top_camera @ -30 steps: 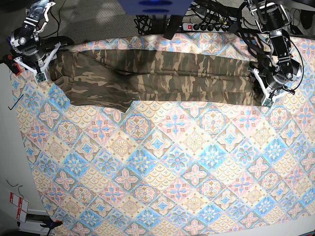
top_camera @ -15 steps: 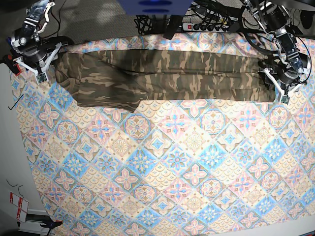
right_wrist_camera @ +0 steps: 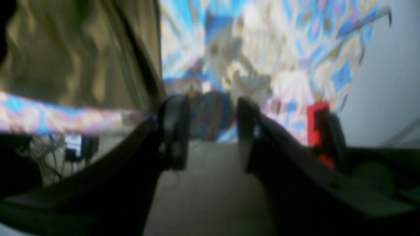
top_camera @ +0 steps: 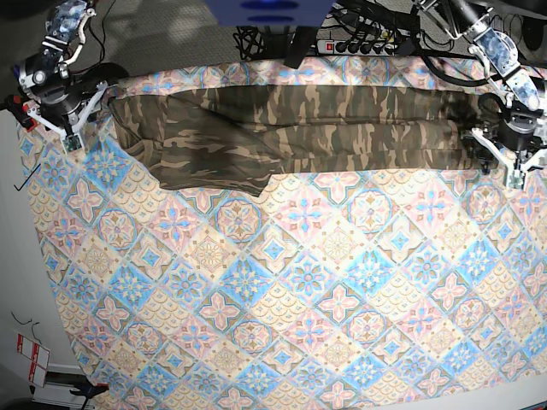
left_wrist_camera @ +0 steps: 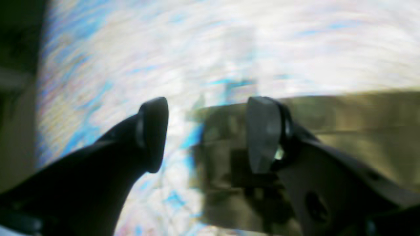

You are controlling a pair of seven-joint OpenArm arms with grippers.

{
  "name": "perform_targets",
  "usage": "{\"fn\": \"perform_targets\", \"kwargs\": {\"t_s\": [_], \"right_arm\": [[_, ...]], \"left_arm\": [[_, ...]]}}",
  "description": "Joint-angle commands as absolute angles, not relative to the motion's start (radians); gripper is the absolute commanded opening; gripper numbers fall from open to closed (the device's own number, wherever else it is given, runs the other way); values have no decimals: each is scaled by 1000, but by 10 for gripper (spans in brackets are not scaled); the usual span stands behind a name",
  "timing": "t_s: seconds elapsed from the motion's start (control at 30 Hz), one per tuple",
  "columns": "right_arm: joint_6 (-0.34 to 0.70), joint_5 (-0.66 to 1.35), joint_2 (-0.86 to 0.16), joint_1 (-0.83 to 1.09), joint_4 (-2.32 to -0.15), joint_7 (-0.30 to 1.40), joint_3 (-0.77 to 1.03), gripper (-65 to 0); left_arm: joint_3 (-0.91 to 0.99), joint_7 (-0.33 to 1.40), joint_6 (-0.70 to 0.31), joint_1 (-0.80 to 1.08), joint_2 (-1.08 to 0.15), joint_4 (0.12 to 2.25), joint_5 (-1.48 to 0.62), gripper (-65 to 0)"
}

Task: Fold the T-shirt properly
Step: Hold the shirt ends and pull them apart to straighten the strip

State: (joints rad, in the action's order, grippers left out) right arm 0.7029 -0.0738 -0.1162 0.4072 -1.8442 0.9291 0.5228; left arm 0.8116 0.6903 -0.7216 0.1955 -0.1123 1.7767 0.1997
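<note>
The camouflage T-shirt (top_camera: 291, 128) lies flat as a long narrow band across the far side of the table, with a wider flap hanging toward me at its left part. My left gripper (top_camera: 506, 166) hovers just past the shirt's right end. In the left wrist view it (left_wrist_camera: 206, 134) is open and empty, with the cloth (left_wrist_camera: 361, 131) lying beyond its right finger. My right gripper (top_camera: 58, 128) sits just off the shirt's left end. The blurred right wrist view shows it (right_wrist_camera: 210, 134) open with nothing between its fingers, and the T-shirt (right_wrist_camera: 82, 55) at upper left.
The pastel blue-pink tablecloth (top_camera: 282, 282) covers the table. A power strip (top_camera: 359, 44) and cables lie behind the far edge. A red clamp (top_camera: 15, 104) sits at the far left corner beside my right gripper. The table's left edge drops to the floor.
My left gripper opened, let go of the shirt's right end and moved outward to the right. The shirt was pulled rightward and now lies straighter. My right arm barely moved.
</note>
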Motion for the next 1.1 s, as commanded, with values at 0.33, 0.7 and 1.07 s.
{"fn": "perform_targets", "kwargs": {"t_s": [0.33,0.7,1.07], "right_arm": [[698,-76,-128,414,-1860,924,529,-417],[698,-76,-128,417,-1862,924,495,-418],[698,-76,-128,418,-1863,924,495,-419]], "left_arm": [[822,897,-698,202,-163,1828,13,-281],[736,1064,-698,220,-541,1391,-513,-278],[421,868,-698,197,-659,1162,-667,-277]]}}
